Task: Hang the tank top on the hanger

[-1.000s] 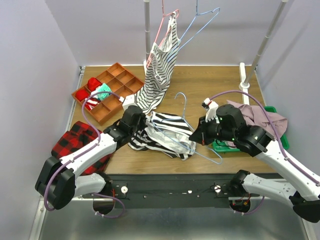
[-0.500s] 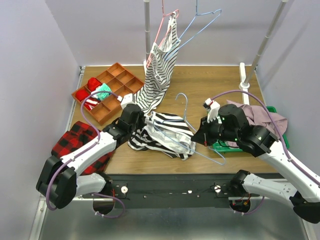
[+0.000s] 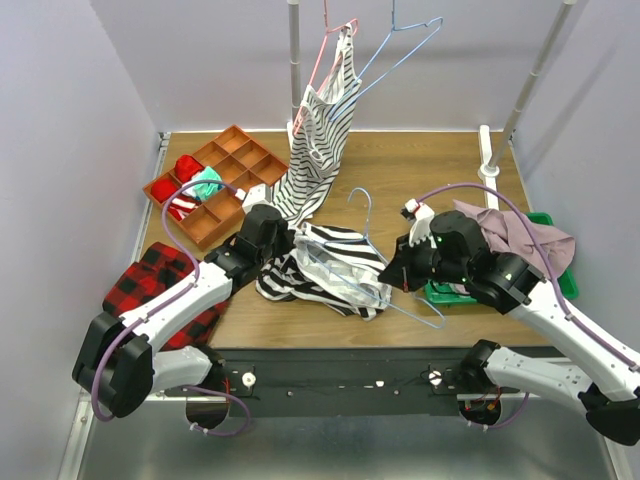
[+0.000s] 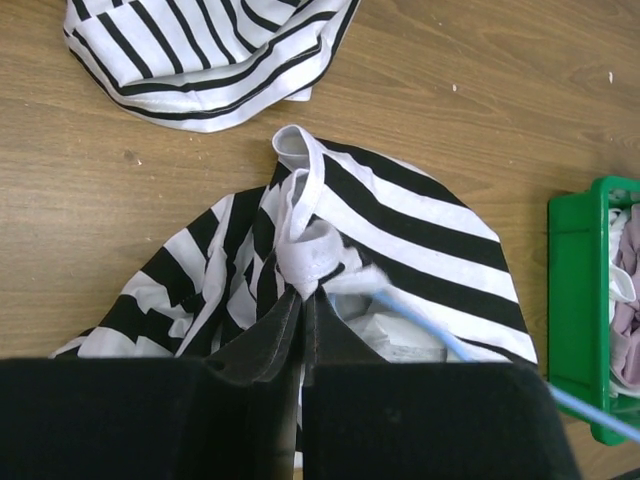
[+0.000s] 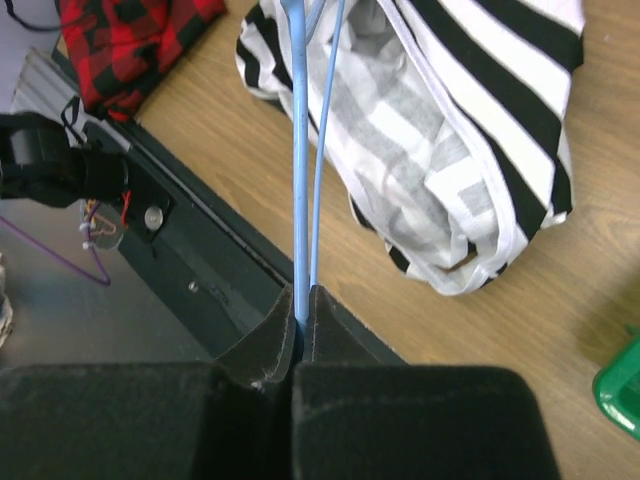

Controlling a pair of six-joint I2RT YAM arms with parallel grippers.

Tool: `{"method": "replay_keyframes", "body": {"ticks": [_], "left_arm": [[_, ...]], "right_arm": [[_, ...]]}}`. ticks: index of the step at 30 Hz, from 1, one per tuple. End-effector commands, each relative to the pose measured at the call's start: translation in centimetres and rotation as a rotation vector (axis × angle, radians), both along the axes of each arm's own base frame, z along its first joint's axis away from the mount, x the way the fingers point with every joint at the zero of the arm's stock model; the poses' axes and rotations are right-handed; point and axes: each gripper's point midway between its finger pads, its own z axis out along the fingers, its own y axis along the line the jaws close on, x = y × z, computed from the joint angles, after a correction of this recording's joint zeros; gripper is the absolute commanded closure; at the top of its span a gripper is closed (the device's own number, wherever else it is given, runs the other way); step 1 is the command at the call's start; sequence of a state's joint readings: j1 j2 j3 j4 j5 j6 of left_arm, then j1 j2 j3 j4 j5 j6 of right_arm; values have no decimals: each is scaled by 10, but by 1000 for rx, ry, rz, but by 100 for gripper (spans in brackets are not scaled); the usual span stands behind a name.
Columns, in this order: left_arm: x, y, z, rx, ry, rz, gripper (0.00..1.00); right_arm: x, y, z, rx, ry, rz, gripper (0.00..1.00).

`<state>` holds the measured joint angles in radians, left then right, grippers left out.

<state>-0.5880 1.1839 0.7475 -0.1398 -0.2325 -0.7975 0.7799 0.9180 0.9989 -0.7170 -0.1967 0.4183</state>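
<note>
Over the tabletop's middle, left claw pinched the tank top; right claw, shut on the hanger, risked the thin wire twisting.

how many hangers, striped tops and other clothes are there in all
wire hangers: 3 (light-blue hanger on the table; pink hanger and empty blue hanger hanging at the back)
striped tops: 2 (bold-striped tank top, fine-striped tank top)
other clothes: at least 5 (mauve garment, red plaid cloth, small red, mint and red-and-white items in the tray)
total: at least 10
</note>
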Motion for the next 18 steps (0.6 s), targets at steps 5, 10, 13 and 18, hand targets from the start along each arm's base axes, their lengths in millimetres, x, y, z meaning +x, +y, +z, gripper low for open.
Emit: {"method": "replay_keyframes", "body": {"ticks": [5, 10, 13, 18], "left_arm": [[-2, -1, 24, -54, -36, -12, 87], [-3, 5, 28, -43, -45, -4, 87], [-3, 6, 27, -37, -40, -8, 87], [-9, 6, 25, -46, -38, -23, 87]], "right_arm": [[29, 24, -7, 87, -84, -39, 99], [27, 38, -16, 125, -68, 10, 99], [26, 43, -20, 147, -73, 28, 99], [34, 49, -21, 194, -126, 25, 99]]}}
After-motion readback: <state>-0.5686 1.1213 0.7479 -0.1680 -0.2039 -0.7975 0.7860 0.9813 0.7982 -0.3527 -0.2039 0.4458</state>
